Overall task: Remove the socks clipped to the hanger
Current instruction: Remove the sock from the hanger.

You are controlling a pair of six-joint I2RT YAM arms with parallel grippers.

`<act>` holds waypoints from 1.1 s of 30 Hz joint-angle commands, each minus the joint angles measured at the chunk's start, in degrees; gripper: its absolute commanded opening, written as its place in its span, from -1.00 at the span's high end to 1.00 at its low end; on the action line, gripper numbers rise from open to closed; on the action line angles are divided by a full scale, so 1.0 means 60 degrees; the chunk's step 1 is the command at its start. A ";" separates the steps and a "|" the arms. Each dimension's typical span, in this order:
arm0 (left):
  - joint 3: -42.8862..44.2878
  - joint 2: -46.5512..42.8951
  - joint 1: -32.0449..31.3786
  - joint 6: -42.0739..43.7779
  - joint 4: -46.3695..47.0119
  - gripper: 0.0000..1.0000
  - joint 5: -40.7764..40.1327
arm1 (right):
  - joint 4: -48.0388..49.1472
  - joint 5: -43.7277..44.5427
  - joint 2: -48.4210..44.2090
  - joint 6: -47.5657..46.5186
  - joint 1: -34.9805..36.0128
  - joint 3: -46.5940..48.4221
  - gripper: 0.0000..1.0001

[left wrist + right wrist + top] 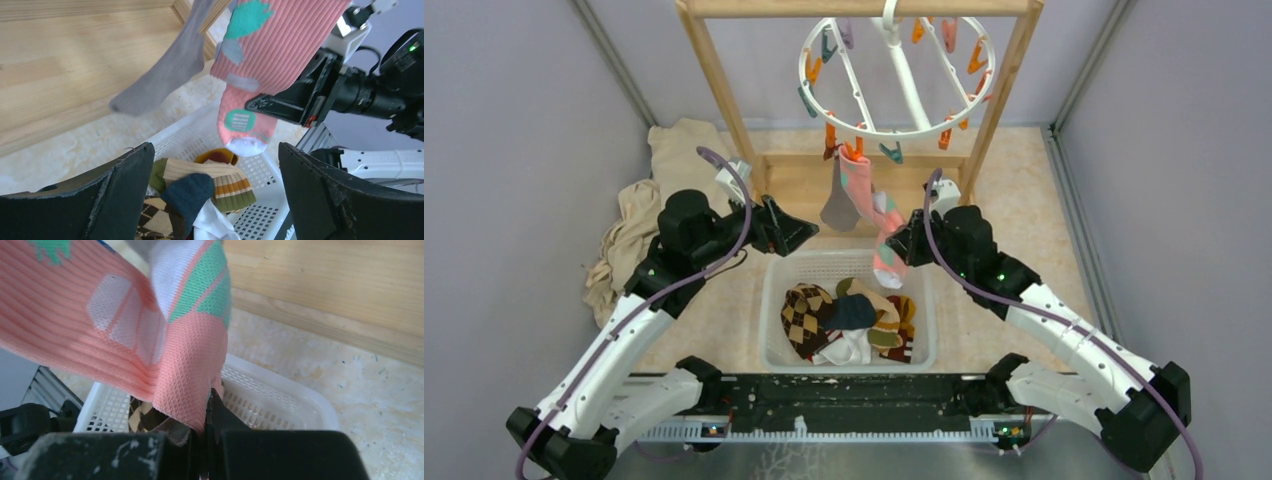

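The white round hanger [902,131] with orange and teal clips hangs from the wooden frame. Two socks still hang from its front clips: a grey sock [838,203] [165,75] and a pink sock [872,205] [270,65] [105,335] with teal and white patches. My right gripper [904,243] [212,415] is shut on the pink sock's lower part. My left gripper [796,232] [215,185] is open, just left of the grey sock, with nothing between its fingers.
A white perforated basket [780,290] [320,200] [280,390] below the hanger holds several loose socks, among them a brown argyle one [804,315] and a navy one [852,312]. The wooden frame [724,95] stands behind. A beige cloth pile [639,215] lies at the left.
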 commanded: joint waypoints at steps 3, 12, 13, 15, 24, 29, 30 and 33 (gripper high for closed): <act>-0.0732 -0.0679 -0.0054 0.0307 0.0043 -0.98 0.0120 | 0.1315 -0.1381 0.0049 0.0620 0.0119 0.0723 1.00; -0.2192 -0.1421 -0.0050 0.0247 0.1132 -0.98 0.0705 | 0.3056 -0.3163 0.0347 0.1881 0.0107 0.0499 1.00; -0.2305 -0.1451 -0.0053 0.0192 0.1313 -0.98 0.0851 | 0.3211 -0.3280 0.0361 0.1990 0.0114 0.0472 1.00; -0.2525 -0.1467 -0.0058 0.0018 0.1718 -0.98 0.1176 | 0.3572 -0.3449 0.0384 0.2197 0.0120 0.0397 1.00; -0.3378 -0.1422 -0.0050 -0.1134 0.3778 -0.98 0.2504 | 0.4969 -0.4221 0.0523 0.3011 0.0134 -0.0046 1.00; -0.3824 -0.1267 -0.0048 -0.1934 0.5107 -0.98 0.3089 | 0.5220 -0.4178 0.0551 0.3129 0.0186 -0.0235 1.00; -0.3886 -0.1237 -0.0051 -0.1963 0.5212 -0.98 0.3075 | 0.5317 -0.4202 0.0590 0.3153 0.0212 -0.0256 1.00; -0.4006 -0.1108 -0.0059 -0.1956 0.5434 -0.98 0.3008 | 0.5559 -0.4254 0.0667 0.3290 0.0310 -0.0316 1.00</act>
